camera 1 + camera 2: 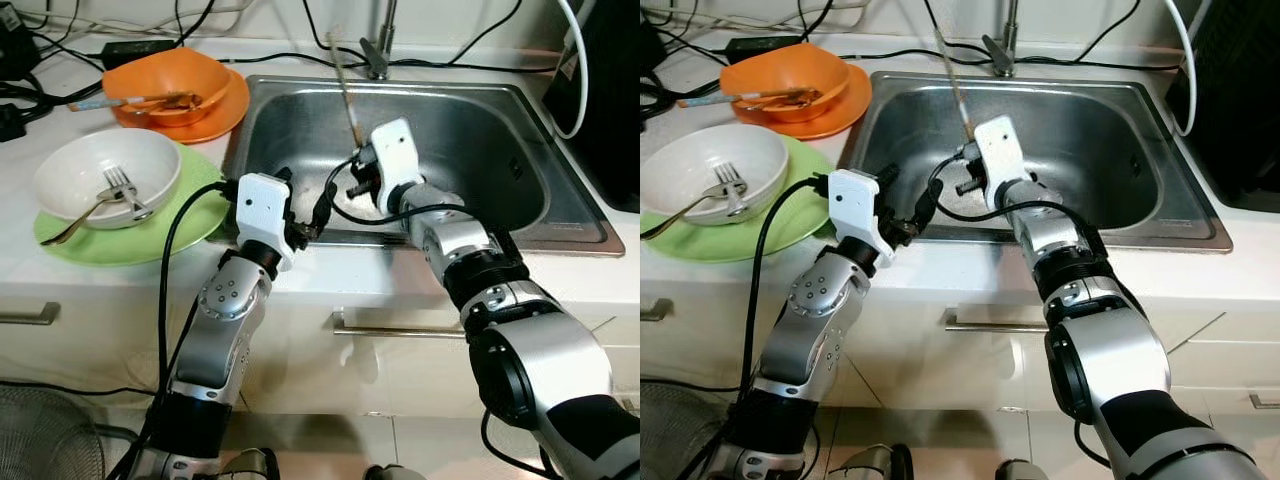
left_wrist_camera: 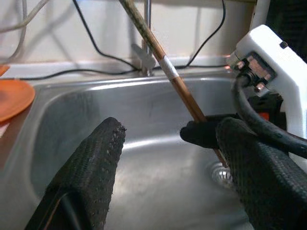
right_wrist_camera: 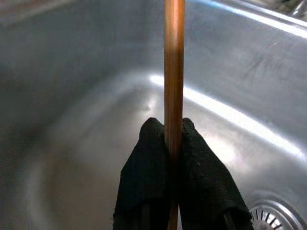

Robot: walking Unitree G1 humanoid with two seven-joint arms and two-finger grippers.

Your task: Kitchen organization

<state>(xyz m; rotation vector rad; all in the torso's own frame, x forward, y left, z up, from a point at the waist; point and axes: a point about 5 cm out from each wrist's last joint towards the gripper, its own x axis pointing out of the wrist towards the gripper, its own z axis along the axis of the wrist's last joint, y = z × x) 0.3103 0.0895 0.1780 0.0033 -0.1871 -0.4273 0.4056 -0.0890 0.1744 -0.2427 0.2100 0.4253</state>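
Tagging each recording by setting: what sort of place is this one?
A home kitchen, most likely: a stainless steel sink with a faucet set in a white counter, and used bowls on plates beside it, such as the white bowl holding a fork.

A: Stainless steel sink basin (image 1: 470, 150), floor bare around the round drain strainer (image 3: 276, 216); open room there.
B: Obstacles inside?
A: Long thin brown wooden stick (image 1: 345, 95), slanting up across the basin, pinched in the right gripper (image 3: 173, 139). Left gripper (image 2: 165, 158), fingers spread, sits at the near rim.
B: Back edge?
A: Grey metal faucet (image 1: 378, 45) and black cables (image 1: 300, 58). Left counter crowded: white bowl on green plate (image 1: 120, 240), orange bowl (image 1: 170, 85).
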